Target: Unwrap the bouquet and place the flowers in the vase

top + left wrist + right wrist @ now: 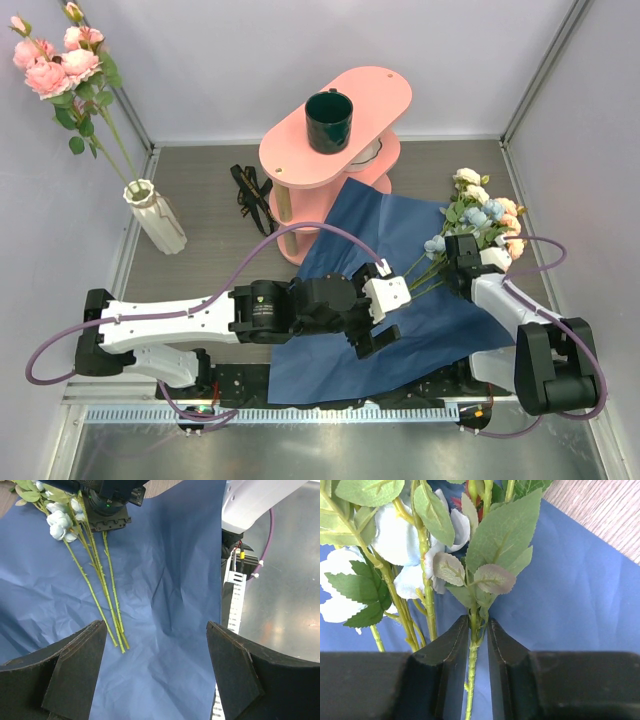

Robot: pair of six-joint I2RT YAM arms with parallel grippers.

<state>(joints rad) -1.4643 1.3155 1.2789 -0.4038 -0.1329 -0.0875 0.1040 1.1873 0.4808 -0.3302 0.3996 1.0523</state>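
A robotics lab cell: plain white walls (220,70), aluminium corner posts (540,68), steel bench edge (330,450).

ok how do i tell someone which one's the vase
Look at the table's left edge, by the wall. The vase stands there holding pink roses. Unlike the dark green mug on the pink stand, it is tall, cream-white and ribbed.

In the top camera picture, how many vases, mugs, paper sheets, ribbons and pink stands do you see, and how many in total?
White vase: 1
Green mug: 1
Blue paper sheet: 1
Black ribbon: 1
Pink stand: 1
Total: 5
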